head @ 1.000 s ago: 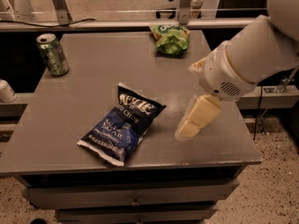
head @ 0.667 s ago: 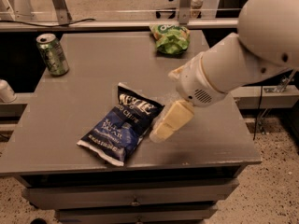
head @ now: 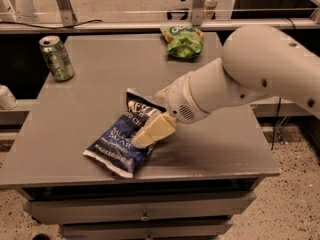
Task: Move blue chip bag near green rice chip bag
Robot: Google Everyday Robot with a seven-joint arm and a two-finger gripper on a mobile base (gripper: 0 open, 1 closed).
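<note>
The blue chip bag [head: 119, 143] lies flat on the grey table [head: 95, 91], near its front edge and left of centre. It is dark navy with white lettering. My gripper [head: 153, 131] is cream-coloured and hangs from the big white arm that reaches in from the right. It sits over the right edge of the blue bag, low and close to it, and covers part of it. The green rice chip bag [head: 183, 41] lies at the back of the table, right of centre, well away from the blue bag.
A green soda can [head: 56, 58] stands at the table's back left corner. Metal rails and posts [head: 150, 25] run behind the table. Drawers [head: 145, 215] are below the front edge. A white object [head: 7, 98] sits off the left side.
The arm has swung left across the table. The gripper moved from bare table right of the blue bag to over the bag's right edge. Both bags and the can stayed put.
</note>
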